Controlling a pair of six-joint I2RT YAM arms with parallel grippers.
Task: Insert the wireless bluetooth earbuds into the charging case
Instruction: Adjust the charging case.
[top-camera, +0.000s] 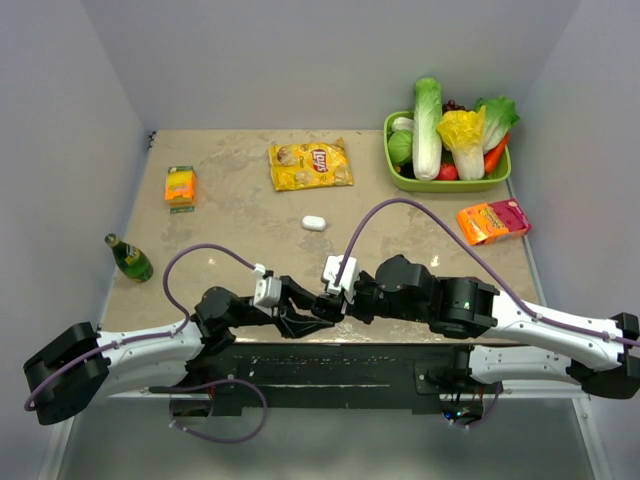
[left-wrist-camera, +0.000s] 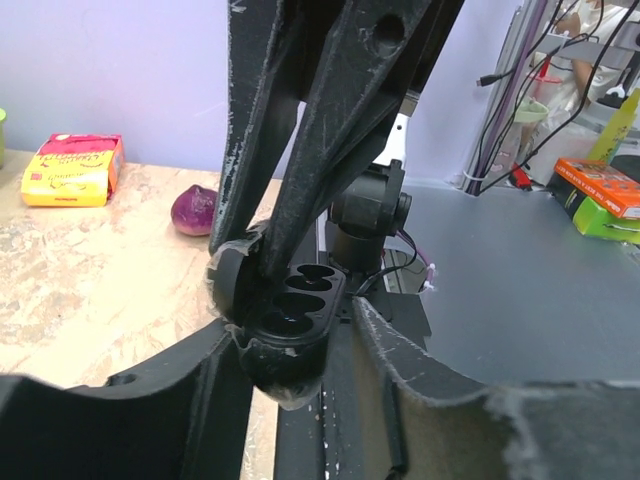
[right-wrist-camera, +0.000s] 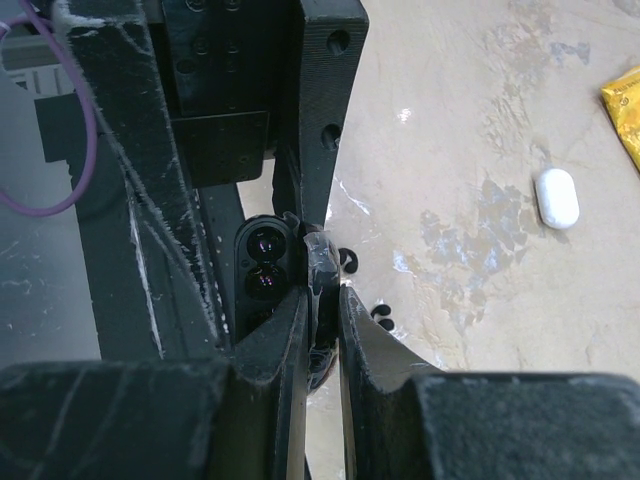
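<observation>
While the left pincer (top-camera: 312, 312) is closing around the base of a dark rounded plastic charging case (left-wrist-camera: 285, 340), the right pincer (right-wrist-camera: 322, 292) is pinched tight on its thin raised lid, so the case is held lid-up by the right one alone. Its oval wells look empty, though shiny spots inside leave that uncertain; insertion seems yet to come. Two tiny dark specks (right-wrist-camera: 349, 262) just beside the case may be earbuds. Beyond the case lies a small white pill-shaped plastic case (top-camera: 314, 223), untouched. The mottled beige bench (top-camera: 230, 220) sits between pale lilac walls (top-camera: 300, 60).
</observation>
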